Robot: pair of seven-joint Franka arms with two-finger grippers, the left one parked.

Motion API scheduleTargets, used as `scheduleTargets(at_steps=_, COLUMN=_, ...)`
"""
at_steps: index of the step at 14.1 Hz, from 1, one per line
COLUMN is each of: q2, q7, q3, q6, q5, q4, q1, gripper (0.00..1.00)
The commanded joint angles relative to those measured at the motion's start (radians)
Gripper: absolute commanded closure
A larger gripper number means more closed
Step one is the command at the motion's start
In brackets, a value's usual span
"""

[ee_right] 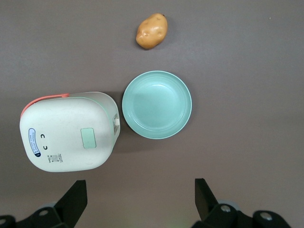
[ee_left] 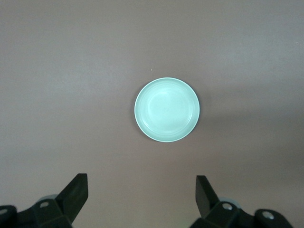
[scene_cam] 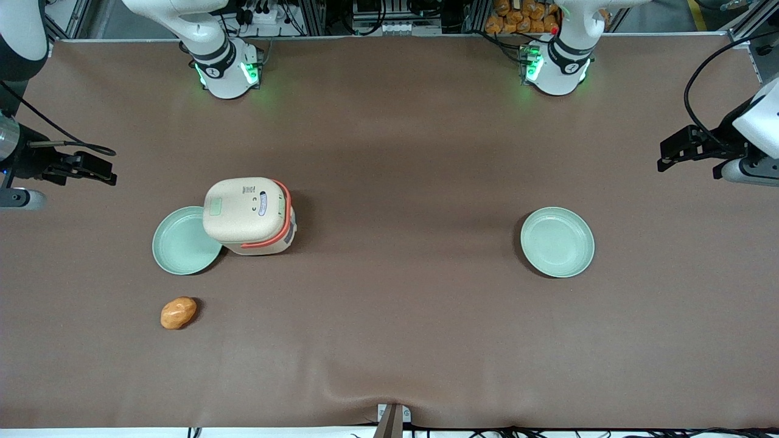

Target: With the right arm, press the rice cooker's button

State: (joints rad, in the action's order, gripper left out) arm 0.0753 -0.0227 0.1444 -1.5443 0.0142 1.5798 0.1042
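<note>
The rice cooker (scene_cam: 249,216) is cream with a coral-orange band and stands with its lid shut, toward the working arm's end of the table. It also shows in the right wrist view (ee_right: 69,130). The small pale green button (scene_cam: 215,207) sits on the lid near the edge beside a green plate, and it shows in the right wrist view (ee_right: 88,137). My right gripper (scene_cam: 97,170) is open and empty, apart from the cooker and farther out toward the working arm's end. In the right wrist view the gripper (ee_right: 140,190) hangs high over bare table with its fingers wide apart.
A pale green plate (scene_cam: 182,240) (ee_right: 156,104) touches the cooker's base. A potato (scene_cam: 178,312) (ee_right: 152,31) lies nearer the front camera than that plate. A second green plate (scene_cam: 557,241) (ee_left: 166,109) lies toward the parked arm's end.
</note>
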Motion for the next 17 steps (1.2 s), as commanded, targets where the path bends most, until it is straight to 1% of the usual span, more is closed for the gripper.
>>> scheduleTargets(at_steps=1, q2=-0.018, q7=0.001, q3=0.0, q6=0.013, q5=-0.02, q4=-0.001, q1=0.008, gripper=0.0)
scheduleTargets(at_steps=12, q2=-0.018, q7=-0.002, q3=0.001, q6=0.021, q5=-0.011, q4=-0.015, q1=0.006, gripper=0.0)
scheduleTargets(at_steps=17, q2=-0.014, q7=-0.005, q3=-0.002, q6=0.069, q5=-0.011, q4=-0.015, q1=0.017, gripper=0.0)
